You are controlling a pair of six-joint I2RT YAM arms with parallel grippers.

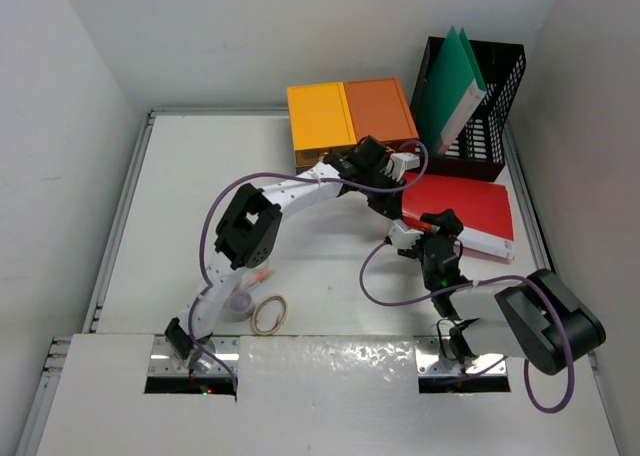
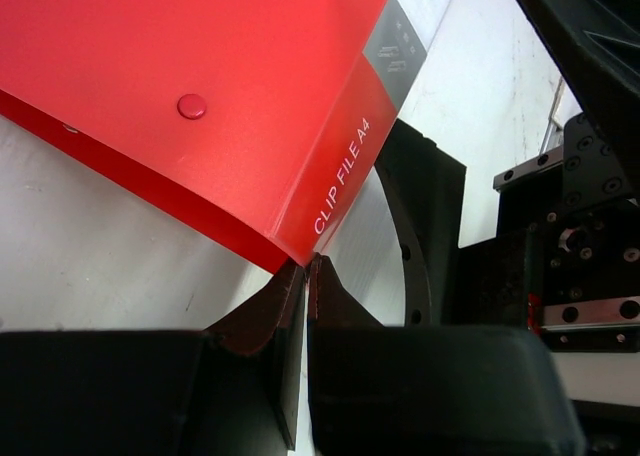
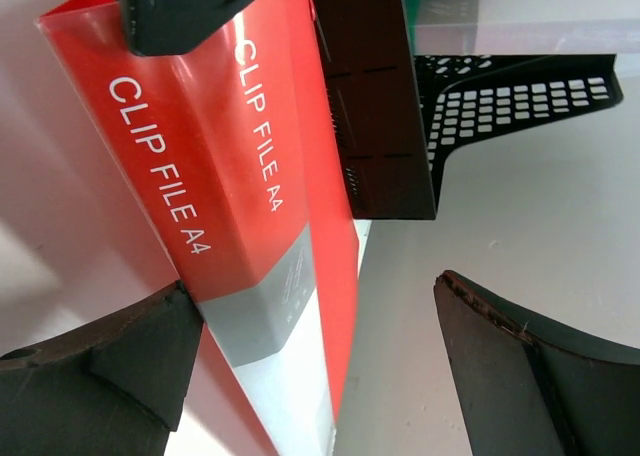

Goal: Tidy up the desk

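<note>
Filling the top view, the white desk [image 1: 170, 226] carries a black mesh rack [image 1: 495, 71] at its far right, with a green folder [image 1: 450, 81] standing in it. An orange folder [image 1: 350, 116] lies left of the rack and a red file [image 1: 470, 211] lies on its near side. The left gripper [image 2: 306, 271] is clenched at the file's corner — pinching it or not, I cannot tell. The right gripper [image 3: 320, 366] gapes wide, one finger against the file's spine. A tape ring [image 1: 270, 314] lies near the left arm's base.
</note>
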